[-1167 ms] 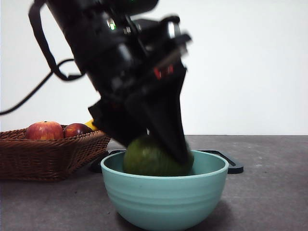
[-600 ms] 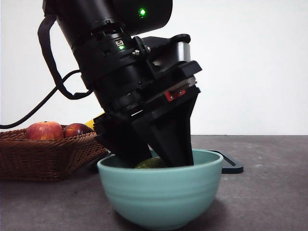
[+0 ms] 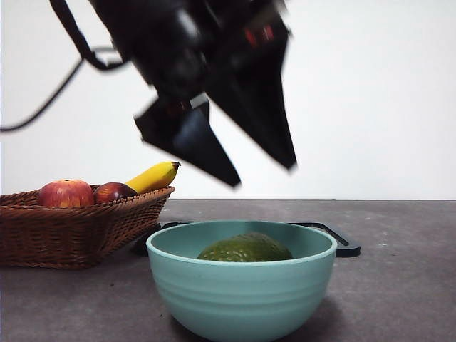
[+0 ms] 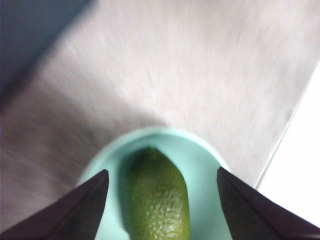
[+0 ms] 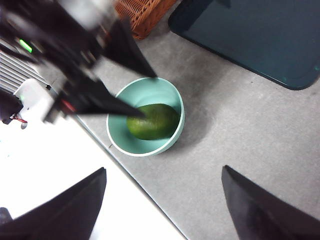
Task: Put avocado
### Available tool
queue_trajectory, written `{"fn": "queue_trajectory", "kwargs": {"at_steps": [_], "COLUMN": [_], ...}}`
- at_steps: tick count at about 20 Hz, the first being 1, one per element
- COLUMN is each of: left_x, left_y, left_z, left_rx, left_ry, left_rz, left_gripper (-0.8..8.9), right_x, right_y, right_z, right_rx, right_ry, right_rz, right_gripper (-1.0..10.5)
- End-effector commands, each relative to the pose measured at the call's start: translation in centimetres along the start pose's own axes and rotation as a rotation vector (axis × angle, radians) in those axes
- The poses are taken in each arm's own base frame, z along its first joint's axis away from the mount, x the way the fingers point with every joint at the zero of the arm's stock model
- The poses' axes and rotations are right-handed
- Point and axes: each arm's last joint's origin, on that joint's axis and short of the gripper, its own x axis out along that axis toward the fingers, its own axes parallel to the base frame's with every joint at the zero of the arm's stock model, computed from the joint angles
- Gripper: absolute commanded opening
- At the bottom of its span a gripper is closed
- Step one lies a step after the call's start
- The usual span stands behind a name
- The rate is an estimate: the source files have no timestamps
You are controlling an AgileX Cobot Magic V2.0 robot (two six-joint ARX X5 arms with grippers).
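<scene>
Left claw (image 3: 265,174) risen, open; dark-green pebbled avocado (image 3: 245,248) in bowl (image 3: 242,299).

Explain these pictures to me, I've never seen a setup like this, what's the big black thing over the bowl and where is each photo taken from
The black shape is the left gripper of a two-armed robot: a claw with two black jaws, here spread open above the teal bowl. It holds nothing; the avocado lies inside the bowl.

There are three cameras. The front view sits low, looking level across the dark table. The left wrist view rides on that arm and looks down between its own jaws at the avocado. The right wrist view rides on the other arm, higher up; its right gripper is open too, empty, away from the bowl, and it sees the left arm from above.

Also on the table: a wicker basket with red apples and a banana, and a flat dark tray behind the bowl.
</scene>
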Motion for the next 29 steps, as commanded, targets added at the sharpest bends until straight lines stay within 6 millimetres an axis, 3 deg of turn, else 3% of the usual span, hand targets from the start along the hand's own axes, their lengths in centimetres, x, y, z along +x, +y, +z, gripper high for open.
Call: {"fn": "queue_trajectory", "kwargs": {"at_steps": [1,6,10,13,17,21,24,29], "left_x": [-2.4,-8.8,-13.3,-15.5,-16.5,-16.8,-16.8,-16.8], "left_y": [0.1,2.5,4.1,4.4,3.8,2.6,2.1,2.1], "left_z": [1.1,0.9,-1.0,-2.6,-5.0,-6.5,-7.0,-7.1], "left_rx": [-0.018,-0.097,-0.163,-0.191,-0.190,-0.154,-0.144,-0.136], "left_ry": [-0.094,-0.257,-0.295,-0.293,-0.223,-0.134,-0.098,-0.089], "left_rz": [0.007,0.092,0.176,0.184,0.119,-0.110,-0.215,-0.220], "left_gripper": [3.49,3.47,3.43,3.43,3.43,3.42,3.41,3.42], "right_x": [-0.2,-0.2,-0.1,0.5,1.7,3.4,5.2,8.8], "right_y": [0.2,0.2,0.1,-0.2,-1.0,-2.0,-2.5,-2.6], "right_z": [0.5,0.5,0.8,1.2,2.1,3.1,3.7,4.4], "right_rx": [-0.021,-0.022,-0.029,-0.019,-0.004,0.017,0.027,-0.001], "right_ry": [-0.015,-0.015,-0.032,-0.020,0.005,0.044,0.100,0.195], "right_rz": [0.002,0.002,0.002,0.002,0.003,0.007,0.022,0.048], "right_gripper": [3.7,3.7,3.7,3.7,3.7,3.7,3.7,3.7]}}
